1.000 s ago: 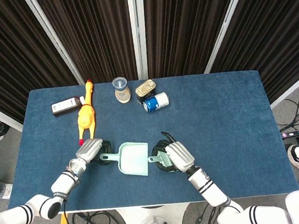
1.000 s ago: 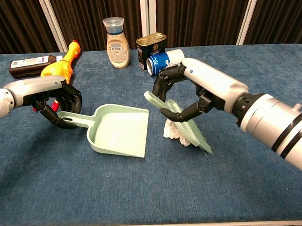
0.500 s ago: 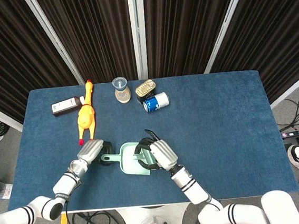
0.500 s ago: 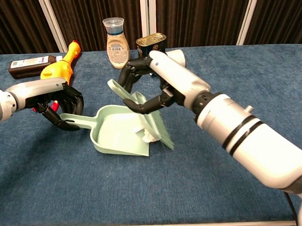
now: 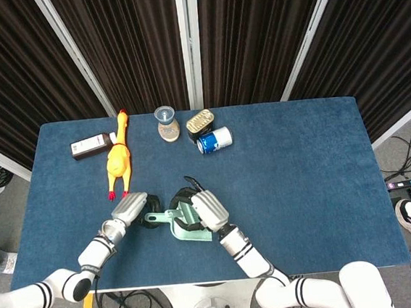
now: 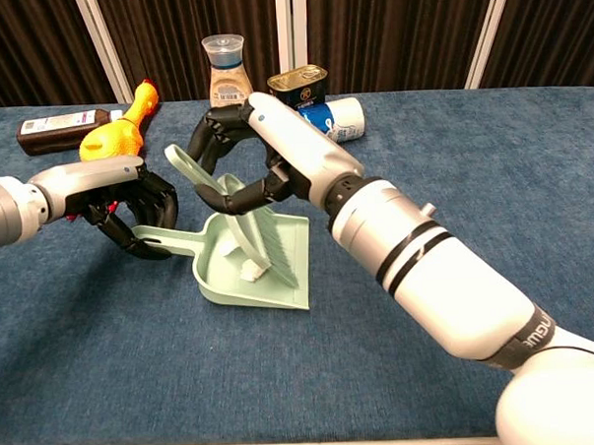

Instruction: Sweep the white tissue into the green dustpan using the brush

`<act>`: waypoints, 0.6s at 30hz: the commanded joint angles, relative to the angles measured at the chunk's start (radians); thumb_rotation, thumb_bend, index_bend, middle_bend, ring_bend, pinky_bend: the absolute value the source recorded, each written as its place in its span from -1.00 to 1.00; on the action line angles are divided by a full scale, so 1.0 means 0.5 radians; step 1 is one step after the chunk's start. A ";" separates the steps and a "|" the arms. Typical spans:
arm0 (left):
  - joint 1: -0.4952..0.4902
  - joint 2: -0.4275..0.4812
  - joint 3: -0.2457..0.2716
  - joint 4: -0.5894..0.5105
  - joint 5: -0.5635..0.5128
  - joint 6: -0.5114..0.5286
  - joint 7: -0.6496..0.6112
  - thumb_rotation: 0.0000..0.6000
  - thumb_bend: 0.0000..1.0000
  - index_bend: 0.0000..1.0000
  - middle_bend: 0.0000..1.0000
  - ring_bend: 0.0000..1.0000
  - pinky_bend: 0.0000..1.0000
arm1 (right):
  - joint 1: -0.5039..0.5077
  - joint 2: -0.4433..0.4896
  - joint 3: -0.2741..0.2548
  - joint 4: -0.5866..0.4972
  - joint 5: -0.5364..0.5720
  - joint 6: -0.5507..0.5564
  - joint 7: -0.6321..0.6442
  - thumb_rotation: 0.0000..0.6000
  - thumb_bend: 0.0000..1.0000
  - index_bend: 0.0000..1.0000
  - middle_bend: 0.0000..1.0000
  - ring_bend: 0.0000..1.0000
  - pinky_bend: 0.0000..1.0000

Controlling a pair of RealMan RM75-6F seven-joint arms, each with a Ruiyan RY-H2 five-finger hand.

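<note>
**White tissue sits inside the green dustpan**

The white tissue (image 6: pixel 250 273) lies as a small crumpled lump on the floor of the green dustpan (image 6: pixel 280 283), right at the foot of the bristles. The brush (image 6: pixel 262 246) stands tilted over the pan, its pale green handle rising up and to the left, its bristles down inside the tray and touching the tissue. The right hand (image 6: pixel 243 151) grips that handle, dark fingers (image 6: pixel 211 134) wrapped round it, with the white forearm stretching back across the desk (image 6: pixel 472 166) toward the near right corner. The left hand (image 6: pixel 129 205) holds the dustpan's handle, its fingers curled closed around it at the pan's left end. From overhead the two hands sit close together near the middle of the blue desk, the pan between them.

Along the far edge stand other items, most of them well apart from the work: a dark flat bottle (image 5: pixel 90 145) lying on its side, a yellow rubber chicken (image 5: pixel 118 158) stretched out beside it, a small upright jar (image 6: pixel 223 70) with a clear cap, a gold tin (image 6: pixel 297 85) and a blue can (image 6: pixel 338 118) on its side just beside the tin.
</note>
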 commanded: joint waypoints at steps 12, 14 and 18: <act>0.009 -0.039 -0.013 0.053 -0.002 0.025 0.001 1.00 -0.35 0.15 0.12 -0.08 -0.22 | 0.028 0.086 0.006 -0.063 -0.044 0.049 0.002 1.00 -0.12 0.48 0.19 -0.42 -1.00; 0.016 -0.039 -0.009 0.053 0.011 0.042 0.004 1.00 -0.35 0.15 0.12 -0.08 -0.22 | 0.008 0.173 -0.007 -0.129 -0.053 0.055 -0.034 1.00 -0.12 0.48 0.19 -0.42 -1.00; 0.029 -0.031 0.012 0.053 0.053 0.068 0.012 1.00 -0.35 0.14 0.12 -0.08 -0.26 | -0.031 0.422 -0.028 -0.299 -0.044 0.012 -0.124 1.00 -0.12 0.48 0.19 -0.42 -1.00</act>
